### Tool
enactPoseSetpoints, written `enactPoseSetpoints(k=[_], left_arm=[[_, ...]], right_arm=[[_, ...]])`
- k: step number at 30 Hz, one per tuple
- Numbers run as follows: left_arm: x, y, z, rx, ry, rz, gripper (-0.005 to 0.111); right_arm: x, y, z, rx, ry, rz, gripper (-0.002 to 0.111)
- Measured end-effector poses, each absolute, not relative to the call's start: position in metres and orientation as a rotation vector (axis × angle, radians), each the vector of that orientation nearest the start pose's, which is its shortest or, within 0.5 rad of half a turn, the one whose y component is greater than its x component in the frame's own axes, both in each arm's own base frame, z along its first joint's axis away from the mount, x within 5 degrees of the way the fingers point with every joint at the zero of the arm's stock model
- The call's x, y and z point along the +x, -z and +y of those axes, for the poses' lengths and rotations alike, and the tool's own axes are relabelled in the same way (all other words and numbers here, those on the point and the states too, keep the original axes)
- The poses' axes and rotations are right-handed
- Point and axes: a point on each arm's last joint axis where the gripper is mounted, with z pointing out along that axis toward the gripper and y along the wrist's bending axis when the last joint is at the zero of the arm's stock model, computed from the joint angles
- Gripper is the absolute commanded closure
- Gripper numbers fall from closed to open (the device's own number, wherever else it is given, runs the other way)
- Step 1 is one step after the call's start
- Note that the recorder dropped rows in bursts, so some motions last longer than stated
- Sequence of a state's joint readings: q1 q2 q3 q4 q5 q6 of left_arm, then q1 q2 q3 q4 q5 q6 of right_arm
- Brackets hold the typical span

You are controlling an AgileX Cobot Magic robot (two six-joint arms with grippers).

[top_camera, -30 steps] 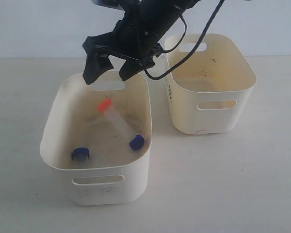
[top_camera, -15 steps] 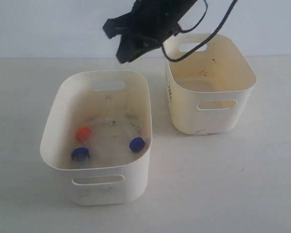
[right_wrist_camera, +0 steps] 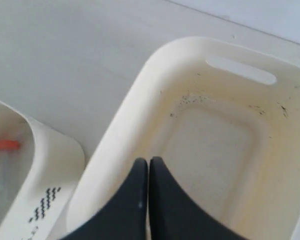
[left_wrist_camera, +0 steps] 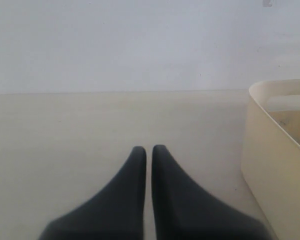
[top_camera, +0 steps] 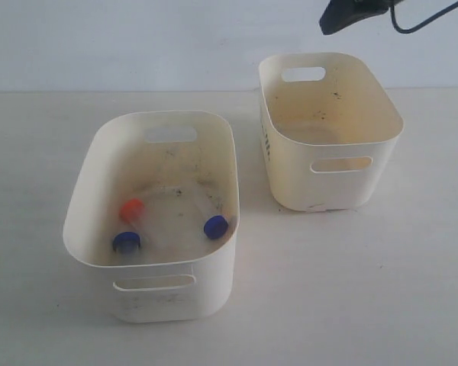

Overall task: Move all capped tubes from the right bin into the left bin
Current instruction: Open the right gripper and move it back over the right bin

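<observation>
Black right hand (right_wrist_camera: 148,162): jaws now together, empty, withdrawn from over larger cream plastic left bin (top_camera: 99,164) to above smaller cream plastic right bin (top_camera: 290,183). Dropped orange-capped clear tube (top_camera: 131,208) settled on left bin floor, just beside blue-capped clear tube (top_camera: 127,242); second blue-capped tube (top_camera: 215,226) apart. Right bin shows no tube. Fourth tube unseen; task likely near done. Black left hand (left_wrist_camera: 148,150) together, idle over pale worktop (left_wrist_camera: 65,125).

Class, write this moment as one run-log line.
right gripper: shut, empty | left gripper: shut | left bin: orange-capped tube, blue-capped tubes | right bin: no tubes seen

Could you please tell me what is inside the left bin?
The left bin holds an orange-capped tube and two blue-capped tubes. Its near wall hides some floor.
</observation>
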State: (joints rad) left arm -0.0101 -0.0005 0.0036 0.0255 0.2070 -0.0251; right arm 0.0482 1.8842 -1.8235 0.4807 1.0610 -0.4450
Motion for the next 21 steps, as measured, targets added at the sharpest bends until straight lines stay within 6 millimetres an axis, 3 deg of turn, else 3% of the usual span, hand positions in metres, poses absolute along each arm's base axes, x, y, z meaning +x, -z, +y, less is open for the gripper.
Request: enactPoseSetpoints(k=[6, 12, 15, 21], left_arm=[[0.056, -0.193, 0.0, 0.005, 0.003, 1.694, 0.102], [0.056, -0.193, 0.0, 0.005, 0.003, 1.694, 0.102], [0.056, -0.193, 0.0, 0.005, 0.003, 1.694, 0.102], [0.056, -0.193, 0.0, 0.005, 0.003, 1.694, 0.102]], right_arm=[[0.415, -0.331, 0.048, -0.535, -0.437, 2.511, 0.108], [0.435, -0.283, 0.049, -0.554, -0.475, 2.621, 0.108], [0.436, -0.269, 0.049, -0.694, -0.476, 2.642, 0.108], [0.433, -0.268, 0.049, -1.075, -0.413, 2.504, 0.108]])
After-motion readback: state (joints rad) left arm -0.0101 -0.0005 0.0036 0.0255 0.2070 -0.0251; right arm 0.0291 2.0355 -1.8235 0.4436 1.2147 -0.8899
